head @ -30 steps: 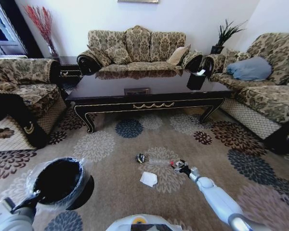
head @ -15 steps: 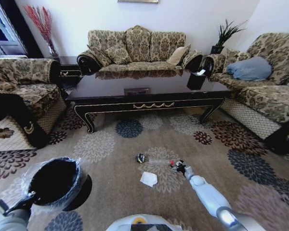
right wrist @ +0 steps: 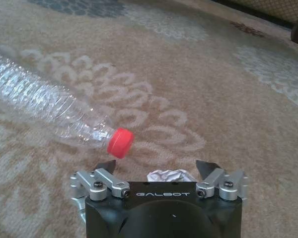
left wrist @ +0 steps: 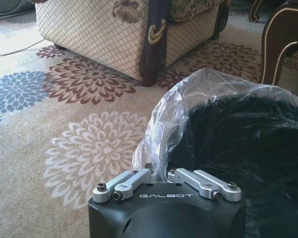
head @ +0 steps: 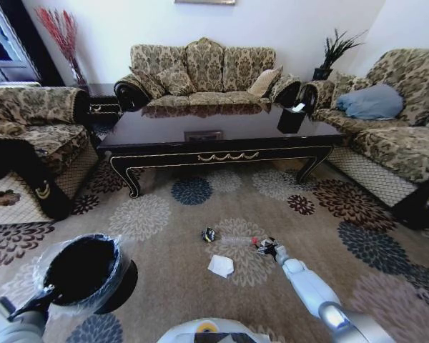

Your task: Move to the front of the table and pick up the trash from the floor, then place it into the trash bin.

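Down on the flowered carpet, in front of the long dark worktop, the right claw is held low with its fingers apart, nothing yet gripped between them. Just ahead of it, between the two fingertips, a crumpled silvery scrap lies on the carpet; whether the fingers touch it cannot be told. Slightly beyond and to one side of the claw, the red cap of a clear plastic bottle is seen, the bottle lying on its side and stretching away from the claw.

The step in hand is judged to be the first pick-up: the claw is set over a piece of trash but is not closed on it. A short further descent and a closing of the fingers would be called for next, then a carry across to the bin.

The left claw is clamped on the plastic-lined rim of the black trash bin, which is held at the robot's left, well apart from the right claw.

Counted in the head view: one bottle, one crumpled white paper nearer the robot than the claw, one small dark wrapper at the bottle's far end, and the silvery scrap at the claw. One bin is present.
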